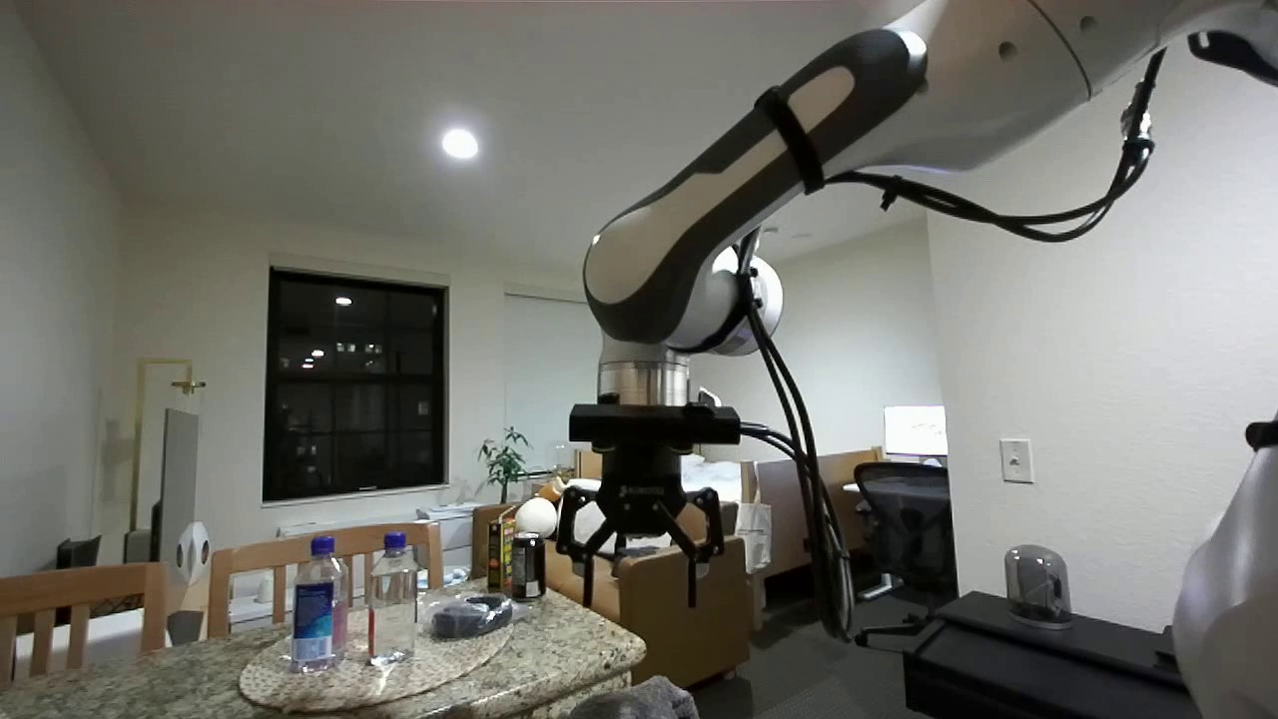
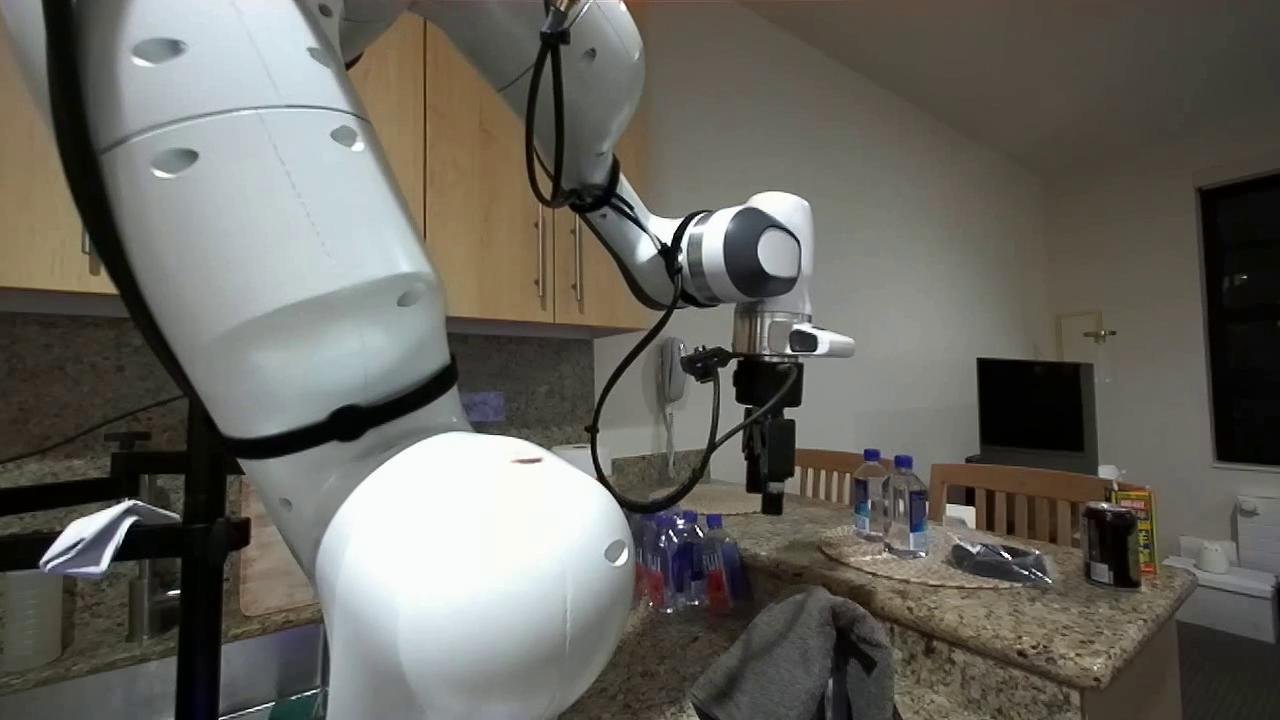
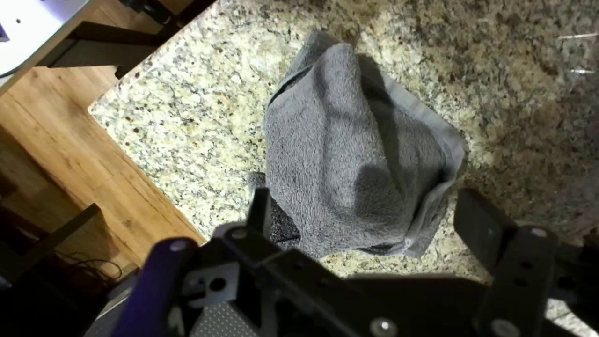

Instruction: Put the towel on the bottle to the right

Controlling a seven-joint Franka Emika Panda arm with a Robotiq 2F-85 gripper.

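Jaws are hanging wide apart above a towel (image 3: 337, 154).
It is lying crumpled on the near tabletop (image 3: 201, 107); two bottles (image 2: 907, 512) are standing farther off.

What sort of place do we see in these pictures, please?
Most likely a home kitchen with an eating area. The signs are wooden wall cabinets, a speckled, stone-look counter, and wooden chairs behind that counter.
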